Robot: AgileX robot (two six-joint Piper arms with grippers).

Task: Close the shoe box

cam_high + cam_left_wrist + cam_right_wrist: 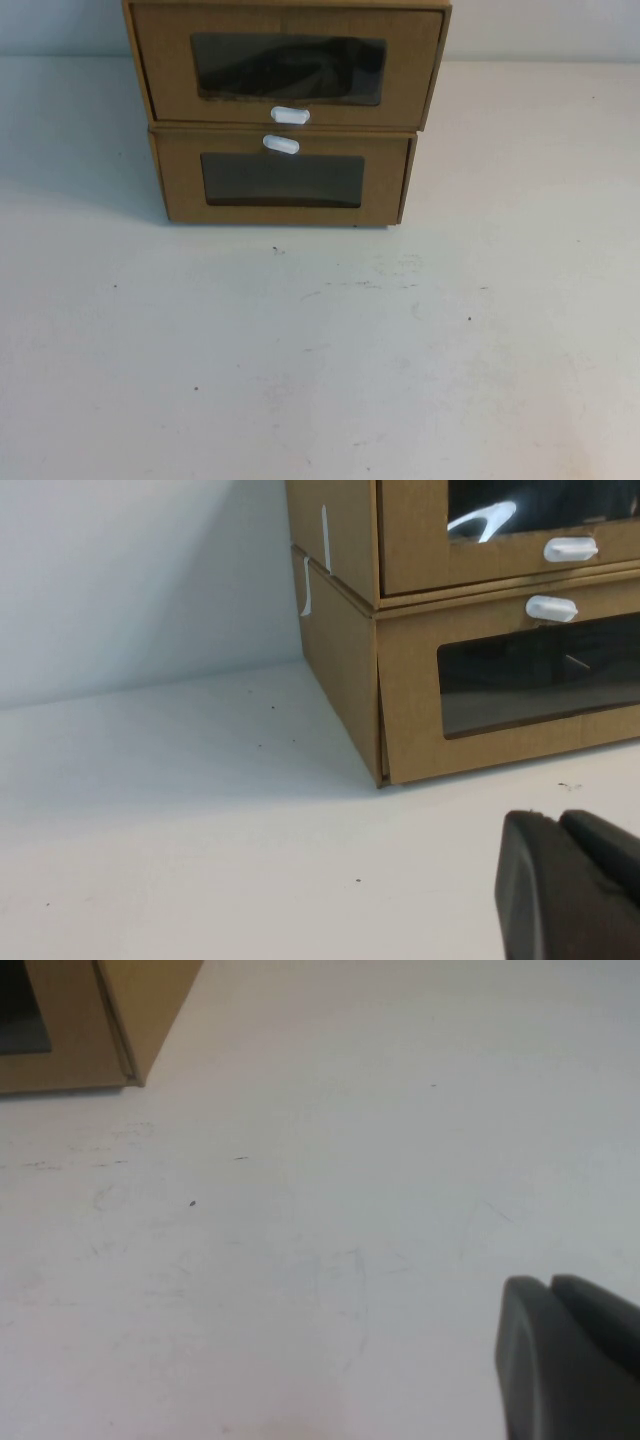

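The shoe box [160, 60] is the upper of two stacked brown cardboard boxes at the table's far middle. It has a clear window [288, 70] with a white pull tab [290, 115] below it. In the left wrist view the shoe box [410, 540] has its drawer front about level with the shell's front edge. My left gripper [555, 820] is shut and empty above the table, short of the boxes' left front corner. My right gripper [548, 1282] is shut and empty above bare table, off to the boxes' right. Neither gripper shows in the high view.
The lower box [180, 185] has its white tab [281, 144] above its window and carries the shoe box. Its corner shows in the right wrist view [140, 1000]. The white table [320, 350] spreads out in front, with a pale wall behind.
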